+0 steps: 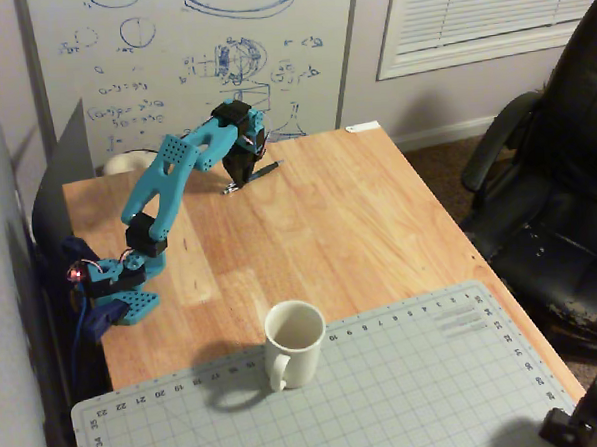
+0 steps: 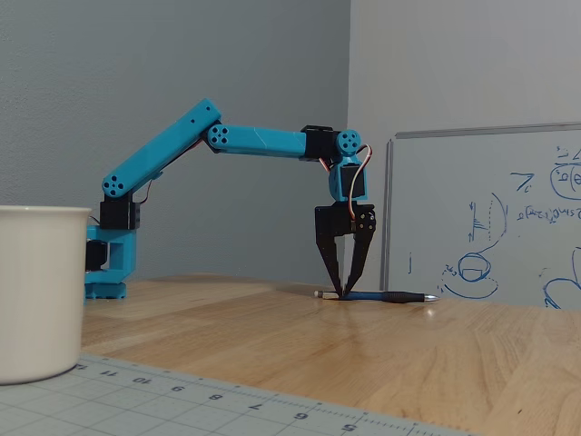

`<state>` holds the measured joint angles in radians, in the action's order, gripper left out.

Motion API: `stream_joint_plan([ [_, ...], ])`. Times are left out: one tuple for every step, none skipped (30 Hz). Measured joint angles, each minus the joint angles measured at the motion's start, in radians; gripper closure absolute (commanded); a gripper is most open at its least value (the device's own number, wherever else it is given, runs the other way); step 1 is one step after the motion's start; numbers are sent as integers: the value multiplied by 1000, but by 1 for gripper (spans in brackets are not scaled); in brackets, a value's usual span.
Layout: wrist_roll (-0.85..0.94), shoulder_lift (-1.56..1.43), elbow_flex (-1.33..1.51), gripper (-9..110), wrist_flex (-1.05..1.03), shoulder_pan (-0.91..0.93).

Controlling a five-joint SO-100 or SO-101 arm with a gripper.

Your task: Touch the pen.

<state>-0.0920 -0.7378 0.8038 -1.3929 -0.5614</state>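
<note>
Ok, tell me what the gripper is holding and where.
Nothing is lifted. The gripper fingertips meet on the pen near one end; the pen lies on the table.

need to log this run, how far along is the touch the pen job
Reach looks done: the arm is stretched to the far end of the table and the gripper points straight down with its tips together at the pen near one end. In the low fixed view the tips appear to meet the pen, so the touch seems made. Nothing obvious is left; the mug stands untouched.

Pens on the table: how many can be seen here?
1. The pen lies flat on the wooden table at its far end by the whiteboard, with the gripper tips down at it. Others may be hidden behind the arm.
</note>
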Motion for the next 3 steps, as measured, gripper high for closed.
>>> stream_joint_plan([
  [0,0,0,101,0,0],
  [0,0,0,101,0,0],
  [0,0,0,101,0,0],
])
